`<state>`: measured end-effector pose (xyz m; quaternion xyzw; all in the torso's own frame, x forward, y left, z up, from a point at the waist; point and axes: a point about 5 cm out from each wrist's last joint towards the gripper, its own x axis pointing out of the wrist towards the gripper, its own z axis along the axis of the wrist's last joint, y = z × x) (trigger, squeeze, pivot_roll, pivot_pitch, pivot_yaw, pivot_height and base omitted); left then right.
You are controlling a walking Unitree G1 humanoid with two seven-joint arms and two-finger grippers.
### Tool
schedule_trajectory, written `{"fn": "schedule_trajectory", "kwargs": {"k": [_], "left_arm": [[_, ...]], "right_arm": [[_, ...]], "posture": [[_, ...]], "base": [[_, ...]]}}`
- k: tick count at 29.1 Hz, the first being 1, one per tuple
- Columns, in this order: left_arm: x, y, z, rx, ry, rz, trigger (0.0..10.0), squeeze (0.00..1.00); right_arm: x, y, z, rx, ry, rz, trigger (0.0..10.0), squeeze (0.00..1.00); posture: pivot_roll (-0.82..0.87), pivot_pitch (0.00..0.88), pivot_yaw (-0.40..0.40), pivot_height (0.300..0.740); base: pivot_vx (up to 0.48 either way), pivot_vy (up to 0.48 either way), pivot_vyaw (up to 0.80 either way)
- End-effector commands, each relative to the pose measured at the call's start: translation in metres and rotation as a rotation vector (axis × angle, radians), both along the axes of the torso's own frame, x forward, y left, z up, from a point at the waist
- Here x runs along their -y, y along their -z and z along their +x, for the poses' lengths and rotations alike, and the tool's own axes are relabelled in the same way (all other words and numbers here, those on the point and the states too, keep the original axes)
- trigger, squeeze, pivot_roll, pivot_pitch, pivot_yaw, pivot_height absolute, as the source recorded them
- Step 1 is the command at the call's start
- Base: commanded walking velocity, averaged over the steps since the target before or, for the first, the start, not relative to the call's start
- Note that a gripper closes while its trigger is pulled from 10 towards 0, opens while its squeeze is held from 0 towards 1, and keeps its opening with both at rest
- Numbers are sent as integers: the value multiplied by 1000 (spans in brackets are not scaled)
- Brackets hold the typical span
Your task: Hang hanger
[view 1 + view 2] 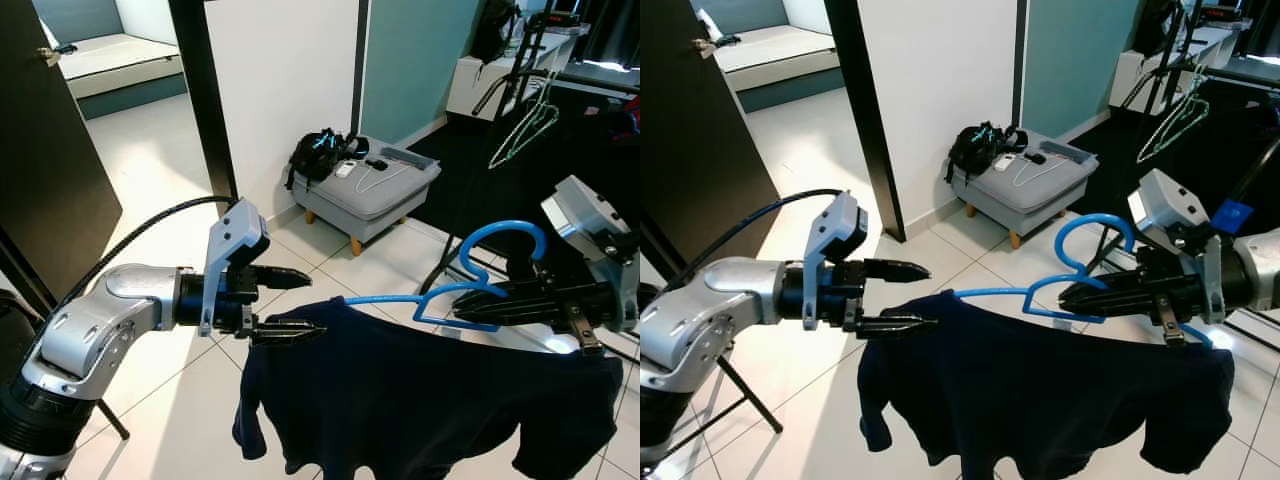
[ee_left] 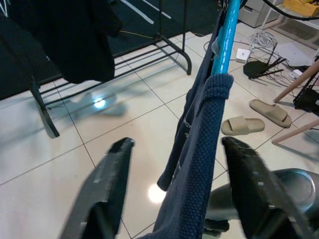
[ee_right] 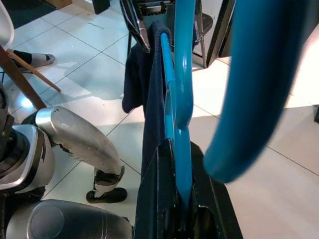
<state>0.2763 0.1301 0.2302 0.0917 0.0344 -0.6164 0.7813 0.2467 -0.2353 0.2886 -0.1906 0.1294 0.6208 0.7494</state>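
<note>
Blue plastic hanger (image 1: pixel 470 290), navy knit shirt (image 1: pixel 420 400) draped; right gripper (image 1: pixel 1072 296) clamping.

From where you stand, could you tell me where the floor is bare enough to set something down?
Bare tile lies between the grey footstool and the left gripper, and by the dark door. It is crowded to the right: the clothes rack, and the dark shirt on the blue hanger.

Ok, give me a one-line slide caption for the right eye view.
Right tool holds a blue hanger carrying a dark navy shirt, while the open left tool straddles the shirt's shoulder.
</note>
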Motion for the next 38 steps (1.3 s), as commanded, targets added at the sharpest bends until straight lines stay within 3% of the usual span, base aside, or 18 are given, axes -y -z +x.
{"fn": "schedule_trajectory", "kwargs": {"k": [1,23,24,25,33,38], "left_arm": [[2,3,-4,-13,18,20,0,0],[-1,6,-5,-25,19,21,0,0],[-1,6,-4,-24,12,17,0,0],[-2,6,-4,-23,6,14,0,0],[-8,3,0,-15,-42,-4,0,0],[-29,2,11,-3,-195,-38,0,0]], "right_arm": [[-5,-5,-1,32,-29,6,10000,0],[-8,-5,3,47,-26,37,10000,0],[-8,-5,6,53,-16,47,10000,294],[-8,-6,8,64,0,55,10000,992],[-1,-3,18,98,75,74,10000,1000],[19,-6,22,143,201,100,10000,1000]], "posture": [[-52,0,25,735],[-46,0,17,735],[-46,0,17,735],[-46,0,17,735],[-43,0,14,735],[-44,0,16,735]], "base": [[0,0,0],[0,0,0],[0,0,0],[0,0,0],[0,0,0],[0,0,0]]}}
